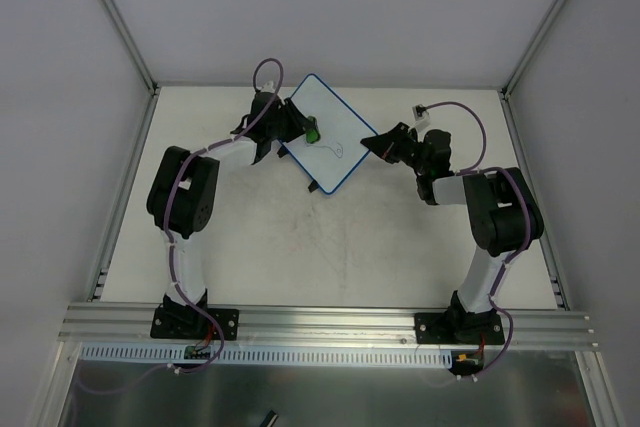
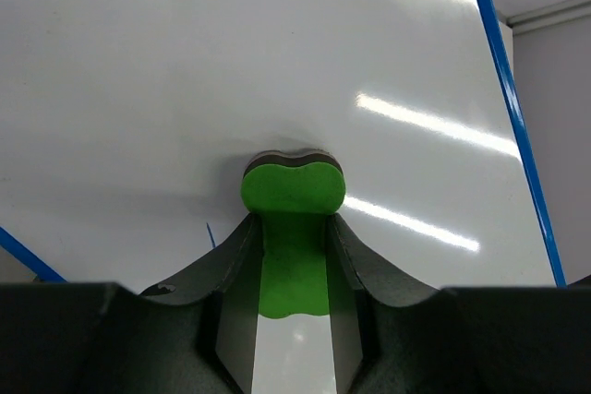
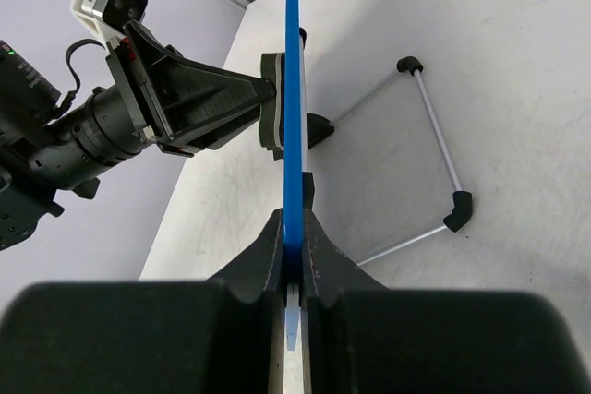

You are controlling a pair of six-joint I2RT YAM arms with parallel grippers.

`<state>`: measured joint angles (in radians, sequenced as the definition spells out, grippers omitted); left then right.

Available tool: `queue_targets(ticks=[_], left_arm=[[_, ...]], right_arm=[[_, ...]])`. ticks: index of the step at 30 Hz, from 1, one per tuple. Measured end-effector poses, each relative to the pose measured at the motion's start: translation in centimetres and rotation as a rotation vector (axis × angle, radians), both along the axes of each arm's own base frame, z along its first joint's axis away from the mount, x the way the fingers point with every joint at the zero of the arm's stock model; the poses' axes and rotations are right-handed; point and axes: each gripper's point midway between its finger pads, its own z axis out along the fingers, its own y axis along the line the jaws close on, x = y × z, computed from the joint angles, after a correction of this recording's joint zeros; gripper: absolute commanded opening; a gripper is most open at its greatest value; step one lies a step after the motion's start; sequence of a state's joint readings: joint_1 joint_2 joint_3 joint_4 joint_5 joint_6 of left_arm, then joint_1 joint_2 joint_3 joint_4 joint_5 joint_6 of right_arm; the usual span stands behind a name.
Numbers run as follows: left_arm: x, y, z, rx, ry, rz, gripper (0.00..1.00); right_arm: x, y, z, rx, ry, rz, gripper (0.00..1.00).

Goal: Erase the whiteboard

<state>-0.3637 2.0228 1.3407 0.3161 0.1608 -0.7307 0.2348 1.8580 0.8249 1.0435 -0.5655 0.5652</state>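
Observation:
The whiteboard [image 1: 335, 119], white with a blue rim, stands tilted at the back middle of the table. A faint line doodle [image 1: 340, 150] shows near its lower part. My left gripper [image 1: 306, 133] is shut on a small green eraser block [image 1: 313, 132] and presses it against the board face. In the left wrist view the eraser [image 2: 292, 193] touches the board [image 2: 185, 62] between my fingers [image 2: 365, 265]. My right gripper [image 1: 372, 142] is shut on the board's right edge. In the right wrist view the blue rim [image 3: 293, 89] runs edge-on out of my right gripper [image 3: 294, 237], with the eraser [image 3: 271, 103] on its left side.
A thin metal wire stand [image 3: 434, 136] with black corner caps lies on the table behind the board. A short blue mark [image 2: 210, 232] sits on the board left of the eraser. White enclosure walls [image 1: 60, 97] ring the table, and an aluminium rail [image 1: 330, 322] runs along the front.

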Motion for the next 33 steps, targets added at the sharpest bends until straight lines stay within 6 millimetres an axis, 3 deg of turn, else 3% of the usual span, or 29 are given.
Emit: queue_targets(ticks=[11, 21, 33], left_arm=[[0.0, 2.3, -1.5, -0.053, 0.078, 0.122, 0.0], [-0.5, 4.3, -2.9, 0.022, 0.139, 0.216, 0.0], [-0.6, 3.6, -2.6, 0.138, 0.118, 0.173, 0.0]], right_arm=[[-0.1, 0.1, 0.2, 0.003, -0.007, 0.006, 0.0], [-0.1, 0.2, 0.3, 0.005, -0.016, 0.013, 0.0], [-0.2, 0.2, 0.4, 0.006, -0.018, 0.016, 0.0]])
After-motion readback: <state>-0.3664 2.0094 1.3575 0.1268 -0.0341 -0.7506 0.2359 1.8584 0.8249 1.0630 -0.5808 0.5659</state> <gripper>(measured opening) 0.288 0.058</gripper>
